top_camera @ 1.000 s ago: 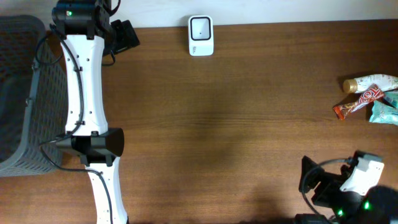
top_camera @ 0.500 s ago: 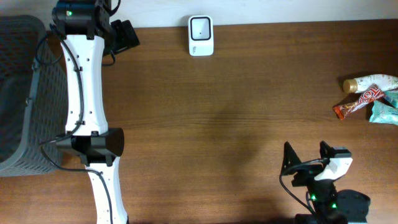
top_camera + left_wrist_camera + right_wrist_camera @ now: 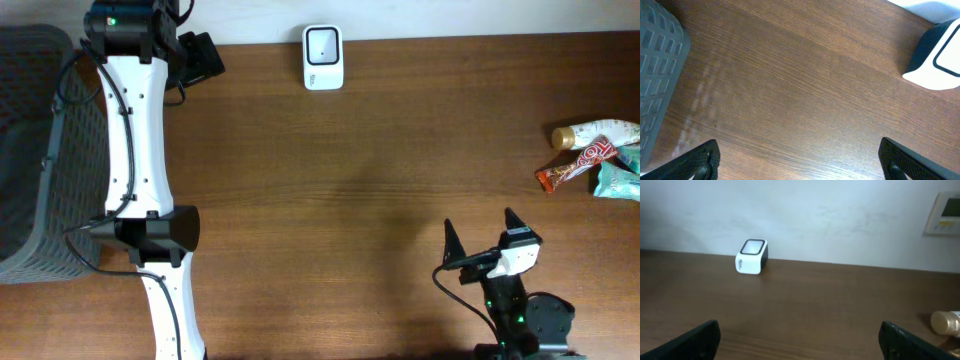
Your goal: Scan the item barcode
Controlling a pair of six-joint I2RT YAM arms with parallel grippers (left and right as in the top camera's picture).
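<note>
Items [image 3: 588, 156] for scanning lie in a tight heap at 3 o'clock on the table [image 3: 380, 180], at the very limit of the overhead view: a bottle [image 3: 598, 132], a red wrapped bar [image 3: 572, 168] and a teal packet [image 3: 618, 181], touching or overlapping one another; no barcode can be made out on any of them.

The right gripper [image 3: 479, 226] sits at about 5 o'clock, jaws spread wide and holding nothing, well apart from the heap; the left gripper [image 3: 800, 165] is at 11 o'clock, likewise spread and empty, with the scanner [image 3: 323, 57] just beside it at 12 o'clock and the basket [image 3: 40, 150] at 9 o'clock.

Crowding looks like the likeliest trouble; wide jaws coming down on the heap could catch two things at once, or nudge a neighbour further toward 3 o'clock, where the table may end. The bottle lies on its side and would probably roll if touched off-centre; the bar looks flat and thin, so fingers might skate over its wrapper and close on nothing. A grip that covers the code, or turns it away from the scanner's window, would give no read. The carry from 3 to 12 o'clock is long, so a weak pinch could let go on the way; the left arm parked beside the scanner may also crowd the approach.
</note>
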